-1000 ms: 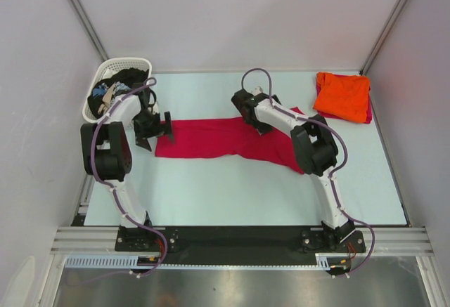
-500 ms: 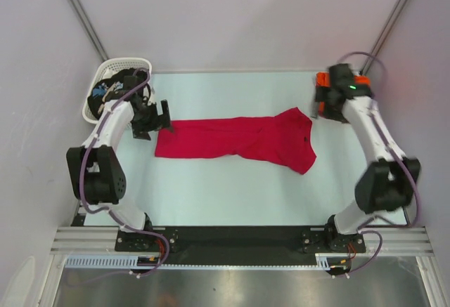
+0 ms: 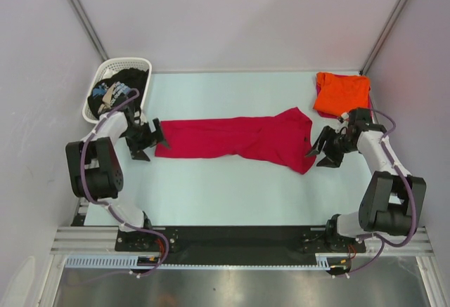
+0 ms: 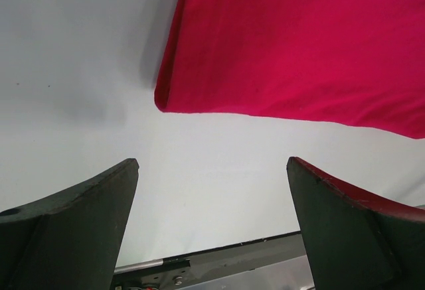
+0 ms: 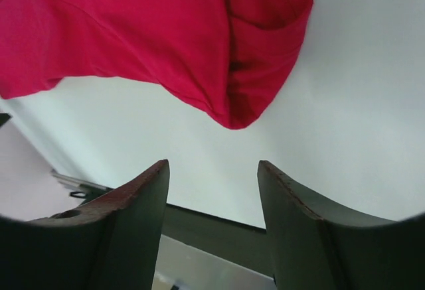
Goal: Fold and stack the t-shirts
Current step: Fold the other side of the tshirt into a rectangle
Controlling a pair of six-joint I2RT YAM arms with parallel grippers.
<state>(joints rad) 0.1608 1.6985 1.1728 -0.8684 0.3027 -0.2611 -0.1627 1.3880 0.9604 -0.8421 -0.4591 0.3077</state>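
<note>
A crimson-red t-shirt (image 3: 235, 138) lies stretched out left to right across the middle of the table. My left gripper (image 3: 150, 142) stands open just off its left hem, and the left wrist view shows that hem corner of the red t-shirt (image 4: 299, 44) ahead of the left gripper (image 4: 212, 162), which is empty. My right gripper (image 3: 317, 157) is open by the shirt's right end, with the red cloth (image 5: 166, 31) just beyond the right gripper (image 5: 212, 165), apart from it. A folded orange t-shirt (image 3: 342, 94) rests at the back right. A black printed t-shirt (image 3: 121, 86) sits in the basket.
The white lattice basket (image 3: 130, 62) stands at the back left corner, close behind the left arm. Grey walls close in both sides. The black rail (image 3: 232, 240) with the arm bases runs along the near edge.
The right arm swung from over the shirt's middle out to the back right, then came down at the shirt's right end. The left gripper moved slightly toward the left hem.
</note>
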